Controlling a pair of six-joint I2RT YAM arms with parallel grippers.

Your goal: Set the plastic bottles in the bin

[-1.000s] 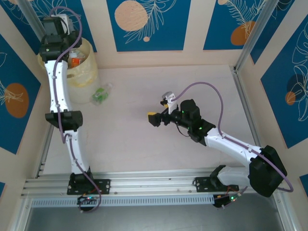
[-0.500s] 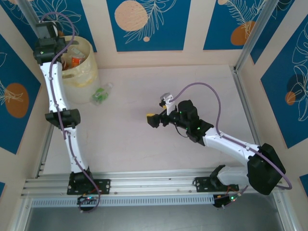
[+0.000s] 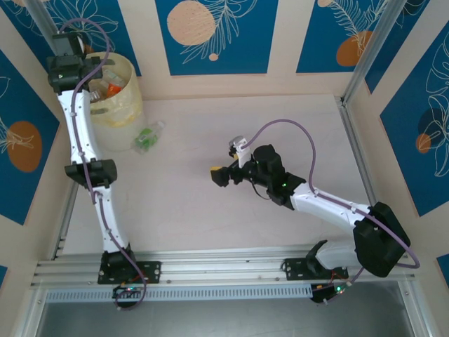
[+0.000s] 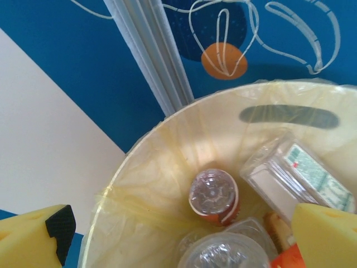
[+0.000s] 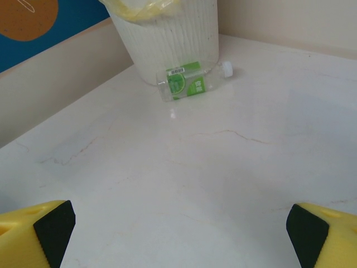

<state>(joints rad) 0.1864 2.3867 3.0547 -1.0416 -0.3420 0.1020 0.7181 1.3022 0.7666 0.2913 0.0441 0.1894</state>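
The bottle (image 5: 187,84) beside the bin (image 5: 167,39) lies seemingly crosswise, well ahead of the wide-open right gripper (image 5: 184,231); the left gripper (image 4: 181,234) gapes too.

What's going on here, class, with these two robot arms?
Plastic bottles are being cleared into a bin. The left hand hangs open over the bin, which holds several bottles. One green-labelled bottle lies on the table beside the bin. The right hand, open and empty, faces it from mid-table.

We see a pale marbled desk (image 3: 210,217) carrying a yellow bin (image 3: 126,105) and, just beside it, a green-labelled bottle (image 3: 148,137) lying flat.
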